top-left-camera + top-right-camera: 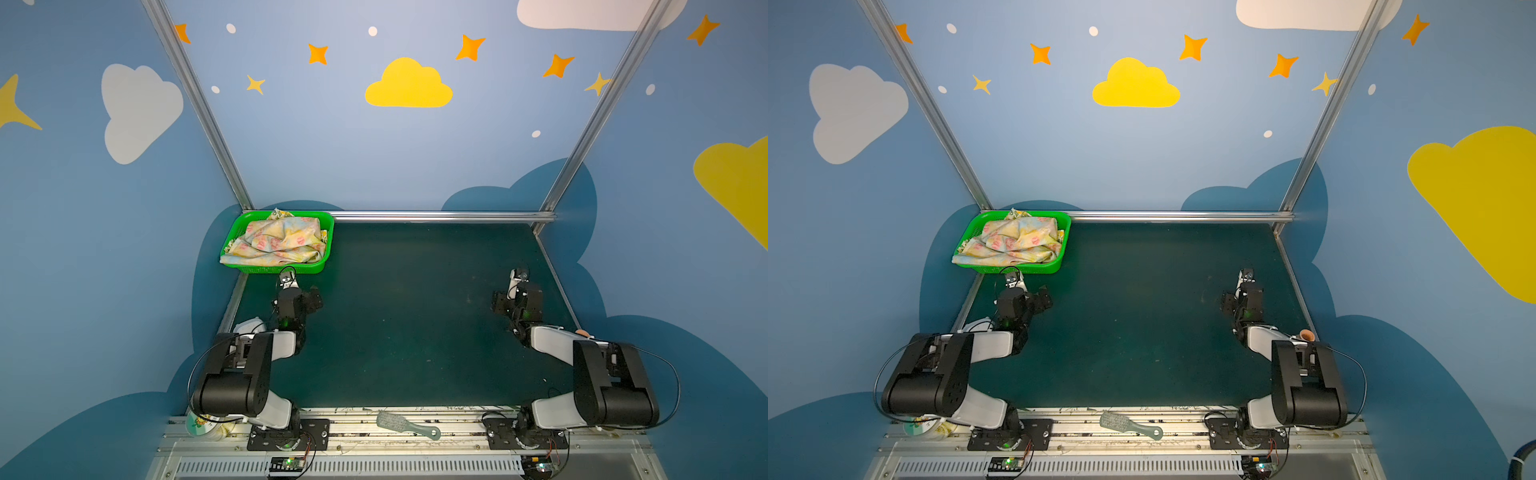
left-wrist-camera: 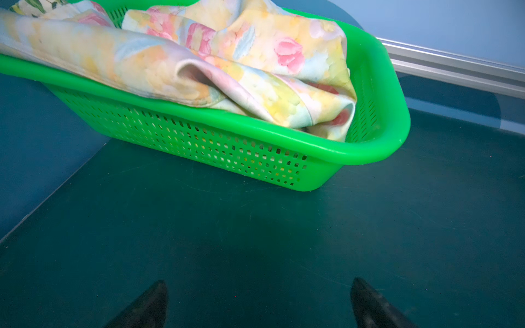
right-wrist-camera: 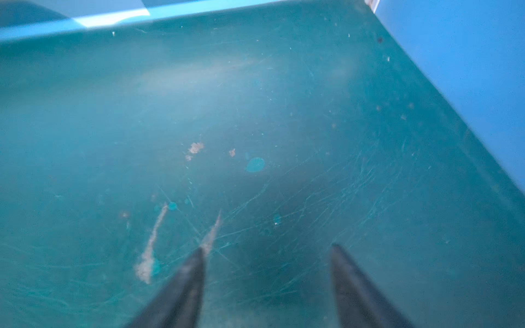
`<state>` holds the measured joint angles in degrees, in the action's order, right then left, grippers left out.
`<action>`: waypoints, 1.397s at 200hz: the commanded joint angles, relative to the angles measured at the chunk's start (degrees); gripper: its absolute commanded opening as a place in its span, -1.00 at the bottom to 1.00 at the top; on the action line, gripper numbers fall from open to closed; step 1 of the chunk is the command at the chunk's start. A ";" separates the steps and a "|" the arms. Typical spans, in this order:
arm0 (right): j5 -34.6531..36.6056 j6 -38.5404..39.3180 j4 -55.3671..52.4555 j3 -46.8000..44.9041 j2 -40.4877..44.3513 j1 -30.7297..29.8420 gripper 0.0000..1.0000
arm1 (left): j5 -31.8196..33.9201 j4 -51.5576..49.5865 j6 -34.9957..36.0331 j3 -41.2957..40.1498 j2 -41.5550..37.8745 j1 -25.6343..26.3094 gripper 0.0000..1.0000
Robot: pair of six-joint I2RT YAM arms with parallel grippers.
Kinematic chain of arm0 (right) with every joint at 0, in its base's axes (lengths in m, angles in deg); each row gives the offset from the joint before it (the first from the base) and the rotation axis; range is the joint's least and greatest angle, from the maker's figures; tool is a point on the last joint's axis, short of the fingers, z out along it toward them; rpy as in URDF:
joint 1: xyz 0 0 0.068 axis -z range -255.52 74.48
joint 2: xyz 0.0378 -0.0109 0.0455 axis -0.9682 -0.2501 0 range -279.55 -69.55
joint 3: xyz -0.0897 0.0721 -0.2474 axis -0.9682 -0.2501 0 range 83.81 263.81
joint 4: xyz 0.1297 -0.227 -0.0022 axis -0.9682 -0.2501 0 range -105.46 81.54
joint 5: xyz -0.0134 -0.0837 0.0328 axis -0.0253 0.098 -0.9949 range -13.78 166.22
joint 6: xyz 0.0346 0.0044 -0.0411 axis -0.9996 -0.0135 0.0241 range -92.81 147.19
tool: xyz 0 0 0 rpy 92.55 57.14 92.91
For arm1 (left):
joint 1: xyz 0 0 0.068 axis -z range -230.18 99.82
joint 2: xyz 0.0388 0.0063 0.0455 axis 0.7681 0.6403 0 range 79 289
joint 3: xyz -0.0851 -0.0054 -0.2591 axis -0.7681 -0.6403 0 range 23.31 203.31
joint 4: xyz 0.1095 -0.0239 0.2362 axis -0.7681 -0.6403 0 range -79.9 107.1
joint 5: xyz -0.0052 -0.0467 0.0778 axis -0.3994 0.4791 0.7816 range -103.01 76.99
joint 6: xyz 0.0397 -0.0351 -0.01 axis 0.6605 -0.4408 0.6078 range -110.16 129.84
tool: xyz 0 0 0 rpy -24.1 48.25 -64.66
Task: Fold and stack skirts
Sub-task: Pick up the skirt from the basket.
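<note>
Floral skirt (image 1: 282, 243) sits crumpled in the green basket (image 2: 199, 142) at the far-left corner, with the lemon skirt (image 1: 281, 214) peeking out behind. The bundle runs crosswise just ahead of the left gripper (image 2: 259, 282), whose jaws are wide apart and empty. Only the basket's near wall is in the way. The right gripper (image 3: 267, 247), also spread and empty, is well apart.

Basket (image 2: 199, 159): bright green, perforated mesh walls.
Flowered skirt (image 2: 159, 65): pastel yellow and blue, pink blossoms.
Lemon skirt (image 2: 34, 5), at the basket's far rim: cream, yellow lemons, green leaves.
Desk (image 1: 415, 324): dark green.
Wall (image 1: 374, 158): blue, yellow and white clouds, orange stars.
</note>
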<state>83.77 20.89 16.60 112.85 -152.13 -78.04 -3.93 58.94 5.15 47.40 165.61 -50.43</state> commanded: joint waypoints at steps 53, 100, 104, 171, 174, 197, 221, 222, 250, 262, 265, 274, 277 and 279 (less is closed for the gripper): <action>0.41 0.14 0.64 0.90 0.00 -0.29 0.97 | -0.48 -3.42 1.13 1.19 -2.29 0.22 0.82; 2.38 0.65 -20.96 13.54 5.81 -3.67 0.97 | -1.71 -28.32 -7.46 13.29 -13.46 0.31 0.76; 2.46 0.27 -22.88 14.66 5.85 -4.27 0.97 | -1.80 -29.71 -8.67 14.21 -14.06 0.27 0.77; -4.30 -4.92 -32.13 29.50 -0.87 -12.65 0.93 | -8.38 -59.93 -16.46 48.32 2.54 -6.56 0.81; -4.56 -5.21 -32.05 29.98 -1.48 -12.87 0.93 | -8.94 -60.74 -16.57 49.84 4.13 -6.85 0.80; -6.14 -5.55 -32.86 34.63 -6.39 -14.36 0.91 | -10.03 -66.73 -16.11 61.84 14.61 -8.24 0.76; -6.70 -6.54 -36.17 40.13 -11.13 -15.13 0.87 | -7.33 -73.73 -14.78 74.72 24.67 -8.68 0.72; -6.78 -6.62 -36.29 40.31 -11.20 -15.13 0.87 | -7.24 -74.01 -14.76 75.19 25.02 -8.69 0.72; -7.95 -6.64 -37.19 43.50 -14.18 -15.41 0.85 | -6.91 -78.59 -12.59 85.02 33.08 -9.33 0.68; -7.76 -6.69 -37.51 44.31 -14.94 -15.45 0.85 | -6.56 -79.64 -11.58 87.86 35.72 -9.33 0.61; -7.69 -6.63 -37.47 44.47 -15.03 -15.42 0.84 | -6.49 -79.90 -11.23 88.54 36.38 -9.37 0.58; -7.20 -6.78 -37.54 44.92 -15.54 -15.41 0.84 | -6.02 -80.68 -10.29 90.50 38.27 -9.33 0.51; -7.13 -6.83 -37.60 45.02 -15.64 -15.34 0.84 | -5.74 -80.89 -10.26 91.17 38.88 -9.33 0.50; -7.05 -6.87 -37.64 45.09 -15.78 -15.39 0.84 | -5.57 -81.05 -10.25 91.53 39.25 -9.33 0.48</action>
<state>76.95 15.05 -19.20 155.84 -166.73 -93.14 -11.01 -16.38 -7.90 134.07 202.11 -59.46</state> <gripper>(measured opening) 0.922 0.766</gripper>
